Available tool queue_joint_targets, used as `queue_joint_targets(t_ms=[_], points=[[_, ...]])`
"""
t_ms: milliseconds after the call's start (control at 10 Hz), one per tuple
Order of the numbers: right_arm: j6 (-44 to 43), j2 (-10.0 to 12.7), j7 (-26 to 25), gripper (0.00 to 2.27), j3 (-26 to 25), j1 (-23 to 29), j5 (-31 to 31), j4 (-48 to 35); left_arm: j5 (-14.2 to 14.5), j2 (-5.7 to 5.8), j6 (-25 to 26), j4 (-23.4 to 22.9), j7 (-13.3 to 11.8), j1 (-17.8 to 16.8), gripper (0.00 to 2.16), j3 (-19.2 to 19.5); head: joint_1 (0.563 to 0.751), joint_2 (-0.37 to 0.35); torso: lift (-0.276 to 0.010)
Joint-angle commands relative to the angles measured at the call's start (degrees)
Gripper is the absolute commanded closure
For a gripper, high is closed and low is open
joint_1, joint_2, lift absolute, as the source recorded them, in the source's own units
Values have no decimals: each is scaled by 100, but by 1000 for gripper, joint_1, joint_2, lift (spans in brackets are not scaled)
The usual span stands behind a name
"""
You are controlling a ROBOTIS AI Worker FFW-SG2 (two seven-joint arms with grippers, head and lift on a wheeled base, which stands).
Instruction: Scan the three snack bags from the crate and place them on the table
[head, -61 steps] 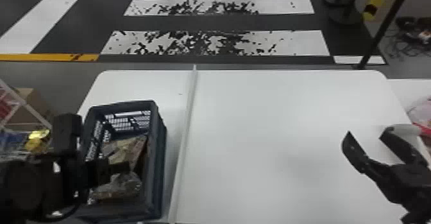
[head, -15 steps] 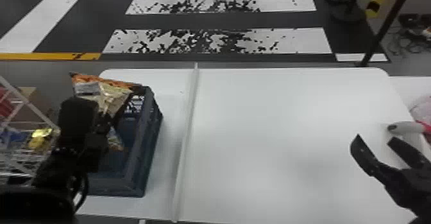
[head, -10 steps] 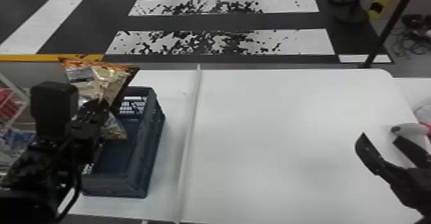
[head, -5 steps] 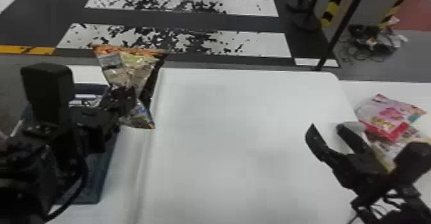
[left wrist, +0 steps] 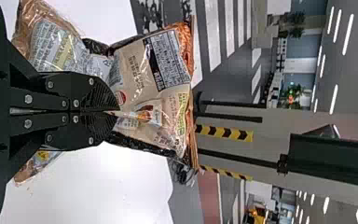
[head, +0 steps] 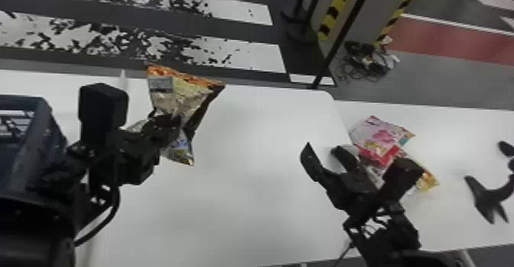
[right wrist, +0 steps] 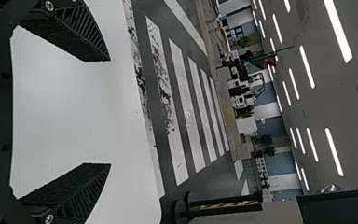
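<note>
You have the held snack bag point(head: 199, 90) in the head view between nine and ten o'clock from your right gripper point(head: 323, 149), well apart from it, and the coming move turns on that gap. The bag's long axis runs roughly from twelve o'clock to six, its orange-edged end at twelve. Your left gripper point(left wrist: 114, 111) is nearer, its fingers pressed together on the bag's narrowed waist, and the bag looks raised over the white table point(head: 237, 216). The left arm comes in from eight o'clock and points toward two; the right arm comes in from five and points toward eleven, its fingers spread with nothing between them. The crate point(head: 34, 159) sits at about eight to nine o'clock from the left gripper. Two overlapping bags, one pink point(head: 376, 132) and one yellowish point(head: 428, 180), lie around three to four o'clock from the right gripper. Scanning likely calls for bringing the held bag toward three o'clock without loosening that pinch; its loose ends could swing.
</note>
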Motion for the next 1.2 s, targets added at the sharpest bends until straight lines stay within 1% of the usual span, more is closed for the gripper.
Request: queue_joint_targets(t_ms=[0,100,300,400,600,700,900,1000,1100], points=[[-25,37,1,76,0,-163,12,151,31,-5,-478,756,-48,-265,2132,-372,695,-305,-62],[-78,64,-8,76,0,-234,21,221,57,-5,-724,1213,-75,-450,2132,-601,695,-336,-62],[-183,99,-17,76,-26,-348,56,309,233,-14,-1287,1977,-145,-696,2132,-953,695,-350,-62],[-253,99,-17,76,-62,-383,56,344,330,-49,-1339,2180,-189,-775,2132,-1058,695,-350,-62],[-464,108,-26,76,-79,-401,47,362,339,-84,-1427,2531,-189,-854,2132,-1278,695,-350,-62],[-517,108,-26,76,-79,-418,29,388,400,-111,-1480,2689,-207,-863,2132,-1366,695,-350,-62],[-658,108,-26,76,-79,-436,12,441,435,-128,-1497,2979,-268,-863,2132,-1717,695,-350,-62],[-675,99,-26,76,-79,-445,12,450,435,-178,-1497,3138,-330,-872,2132,-1814,695,-350,-62],[-693,99,-26,76,-79,-436,3,459,488,-178,-1497,3243,-330,-889,2020,-1840,695,-350,-62]])
